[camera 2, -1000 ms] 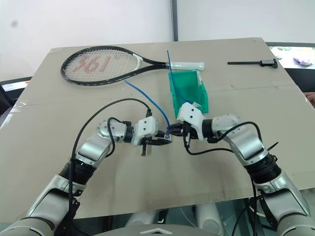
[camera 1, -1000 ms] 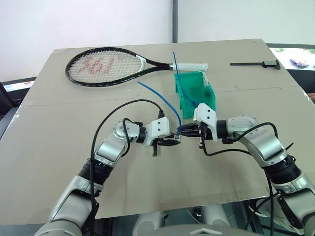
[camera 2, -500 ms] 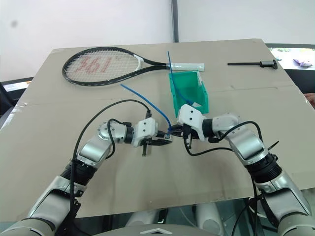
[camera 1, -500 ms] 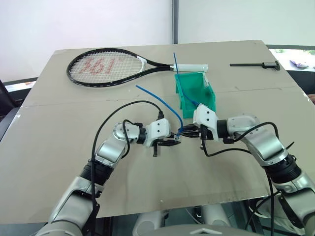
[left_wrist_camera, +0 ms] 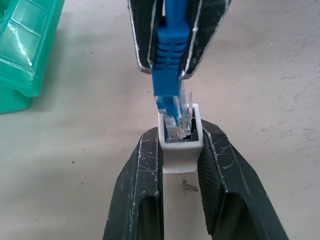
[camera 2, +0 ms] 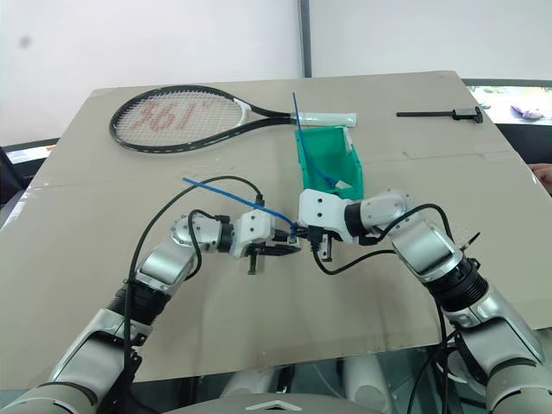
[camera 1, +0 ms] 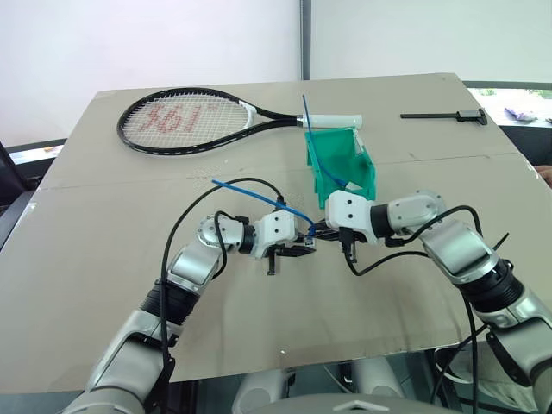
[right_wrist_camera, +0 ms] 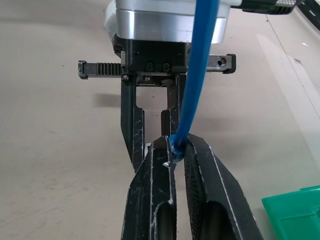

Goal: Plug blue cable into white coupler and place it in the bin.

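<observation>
The thin blue cable [camera 1: 259, 196] has swung lower. Its clear plug, pinched by the right gripper [left_wrist_camera: 172, 50], sits partly in the small white boxy coupler [left_wrist_camera: 180, 145] clamped by the left gripper [left_wrist_camera: 181, 165]; pushing toward six o'clock is needed.

Glossy, translucent teal plastic forms the bin [camera 1: 349, 164], catching highlights along its ribbed wall. The blue cable [left_wrist_camera: 169, 45] wears a matt, ridged rubbery boot over a clear plastic plug. The white coupler [left_wrist_camera: 180, 150] is smooth, matt plastic. Scuffed black fingers [left_wrist_camera: 137, 195] show pale scratches. The counter [camera 1: 112, 259] is matt beige board, lightly speckled.
</observation>
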